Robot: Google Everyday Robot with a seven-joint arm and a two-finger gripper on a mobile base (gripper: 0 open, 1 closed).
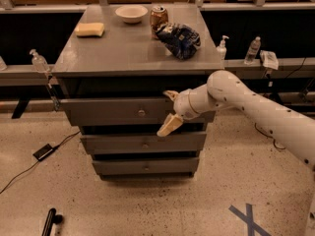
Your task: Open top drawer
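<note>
The top drawer (103, 112) is the widest grey drawer of the cabinet, just under its top, with a small round knob (141, 113) at the centre. Its front stands a little forward of the two narrower drawers (123, 142) below. My gripper (167, 111) is in front of the right half of the top drawer's panel, a short way right of the knob and not on it. It is open: one tan finger (171, 94) is at the panel's upper edge and the other (167, 126) at its lower edge. My white arm (246, 102) comes in from the right.
On the cabinet top (118, 48) are a yellow sponge (90, 29), a white bowl (131, 13), a can (158, 17) and a dark blue bag (180, 40). Bottles (223, 46) stand on side ledges. A black device with a cable (44, 151) and blue tape (250, 220) lie on the floor.
</note>
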